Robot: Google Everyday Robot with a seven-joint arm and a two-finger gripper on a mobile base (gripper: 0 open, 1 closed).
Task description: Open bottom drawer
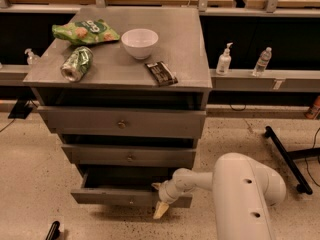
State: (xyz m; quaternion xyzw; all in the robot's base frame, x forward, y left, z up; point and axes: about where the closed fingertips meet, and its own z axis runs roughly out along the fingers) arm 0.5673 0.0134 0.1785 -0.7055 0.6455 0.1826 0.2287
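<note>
Bottom drawer (pixel 110 196), lowest of three in grey cabinet (pixel 150 123), stands part-way pulled out, dark inside showing. Gripper (pixel 158 198) at right end of its front. Fingers (pixel 161 210) wide open astride the front panel, one tip at its top edge, one below its bottom edge. White bowl (pixel 140 42), green can (pixel 76 64) on top surface (pixel 185 49).

My bulky white arm (pixel 245 199) fills the near right, its big rounded link rising from the bottom edge, and from it a slimmer forearm (pixel 197 180) reaches left to my wrist (pixel 172 188), with my gripper (pixel 159 200) low at near centre, angled left and downward.
</note>
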